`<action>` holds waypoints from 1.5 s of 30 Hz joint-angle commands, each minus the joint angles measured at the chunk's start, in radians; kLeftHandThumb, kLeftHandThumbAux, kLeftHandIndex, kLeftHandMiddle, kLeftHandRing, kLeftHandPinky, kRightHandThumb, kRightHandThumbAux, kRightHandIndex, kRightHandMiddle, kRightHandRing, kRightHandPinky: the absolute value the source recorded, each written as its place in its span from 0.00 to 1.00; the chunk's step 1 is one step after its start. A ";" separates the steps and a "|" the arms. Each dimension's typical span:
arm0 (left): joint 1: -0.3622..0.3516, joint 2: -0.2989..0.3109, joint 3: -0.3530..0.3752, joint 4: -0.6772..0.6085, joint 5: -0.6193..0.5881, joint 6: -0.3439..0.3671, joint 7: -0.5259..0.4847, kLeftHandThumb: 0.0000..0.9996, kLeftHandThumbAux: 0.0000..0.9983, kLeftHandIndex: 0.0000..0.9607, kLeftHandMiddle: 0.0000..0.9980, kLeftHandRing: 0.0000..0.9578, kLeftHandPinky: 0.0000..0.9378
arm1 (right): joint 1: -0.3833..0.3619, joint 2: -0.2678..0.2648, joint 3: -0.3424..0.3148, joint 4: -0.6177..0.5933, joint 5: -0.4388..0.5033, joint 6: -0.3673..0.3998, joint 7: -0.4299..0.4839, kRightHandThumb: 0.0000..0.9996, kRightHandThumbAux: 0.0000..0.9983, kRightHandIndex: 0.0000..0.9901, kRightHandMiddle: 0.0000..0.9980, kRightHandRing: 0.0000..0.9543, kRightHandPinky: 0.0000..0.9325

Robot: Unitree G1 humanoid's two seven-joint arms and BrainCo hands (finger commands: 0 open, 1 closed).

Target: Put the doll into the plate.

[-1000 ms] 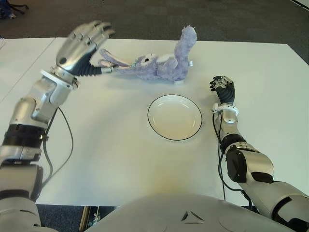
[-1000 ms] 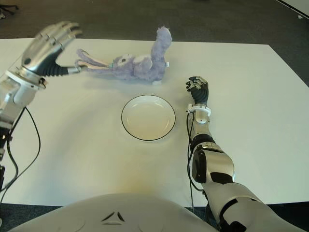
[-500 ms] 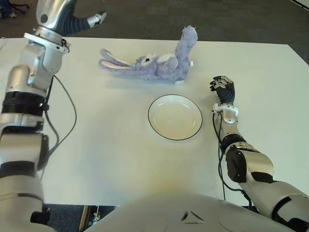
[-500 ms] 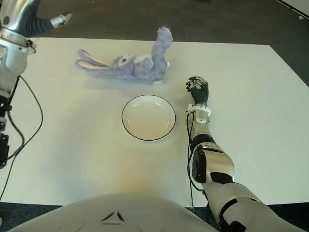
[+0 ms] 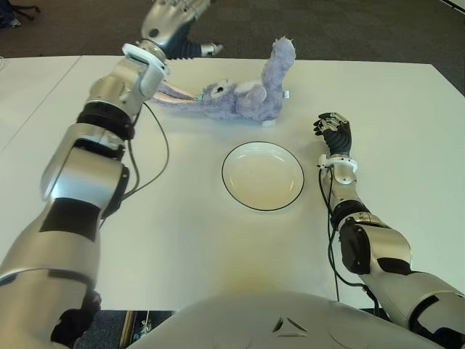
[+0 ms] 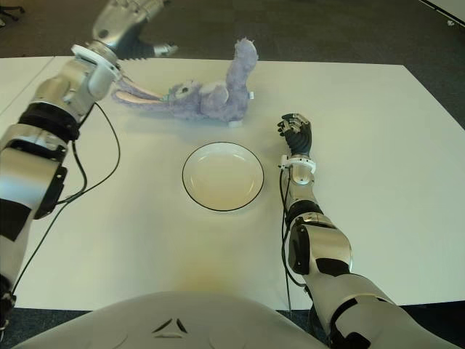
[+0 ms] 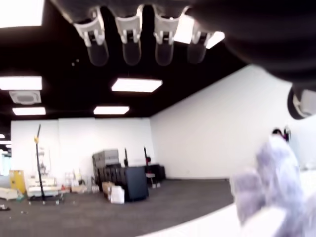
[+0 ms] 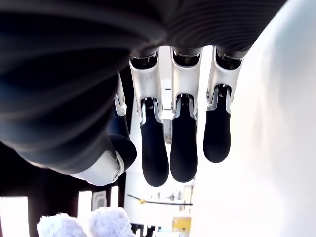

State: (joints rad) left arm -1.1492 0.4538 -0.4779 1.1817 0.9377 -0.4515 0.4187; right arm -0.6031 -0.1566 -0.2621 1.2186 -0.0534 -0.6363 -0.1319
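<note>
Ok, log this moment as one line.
doll: on table, not in plate | plate: empty | left robot hand: open, raised beyond doll's ears | right robot hand: closed, right of plate

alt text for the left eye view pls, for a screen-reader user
A purple plush doll lies on a white table, just beyond an empty white plate. The robot's left hand is raised, open and empty, above the table's far edge near the doll's ears. Its right hand shows to the right of the plate, holding nothing.

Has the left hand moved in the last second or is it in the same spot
Yes. The left hand moved from beside the doll's ears to beyond the table's far edge, behind them, open and empty.
</note>
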 commanded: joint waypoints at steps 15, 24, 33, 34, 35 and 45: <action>0.003 -0.192 -0.074 0.205 -0.062 0.084 -0.307 0.32 0.31 0.00 0.00 0.00 0.00 | 0.205 0.080 -0.005 0.143 0.002 0.156 -0.006 0.69 0.73 0.43 0.54 0.57 0.53; 0.059 -0.229 -0.066 0.225 -0.097 0.216 -0.380 0.33 0.32 0.00 0.00 0.00 0.00 | 0.207 0.081 0.000 0.141 0.000 0.146 -0.006 0.69 0.73 0.43 0.53 0.57 0.53; 0.140 -0.215 -0.078 0.227 -0.111 0.244 -0.411 0.28 0.35 0.00 0.00 0.00 0.00 | 0.216 0.080 -0.008 0.140 0.009 0.137 0.007 0.69 0.73 0.42 0.52 0.55 0.51; 0.145 -0.216 -0.081 0.228 -0.110 0.249 -0.415 0.27 0.36 0.00 0.00 0.00 0.00 | 0.217 0.079 -0.008 0.140 0.010 0.136 0.008 0.69 0.73 0.42 0.51 0.54 0.51; 0.152 -0.216 -0.086 0.229 -0.107 0.254 -0.424 0.25 0.37 0.00 0.00 0.00 0.00 | 0.217 0.080 -0.010 0.139 0.011 0.134 0.008 0.69 0.73 0.42 0.51 0.54 0.51; 0.206 -0.215 -0.113 0.232 -0.096 0.278 -0.426 0.17 0.39 0.00 0.00 0.00 0.00 | 0.219 0.075 -0.012 0.139 0.013 0.133 0.008 0.69 0.73 0.42 0.49 0.53 0.49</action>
State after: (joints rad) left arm -1.0735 0.2363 -0.5670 1.3713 0.8252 -0.2161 0.0712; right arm -0.6017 -0.1561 -0.2663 1.2186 -0.0497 -0.6364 -0.1317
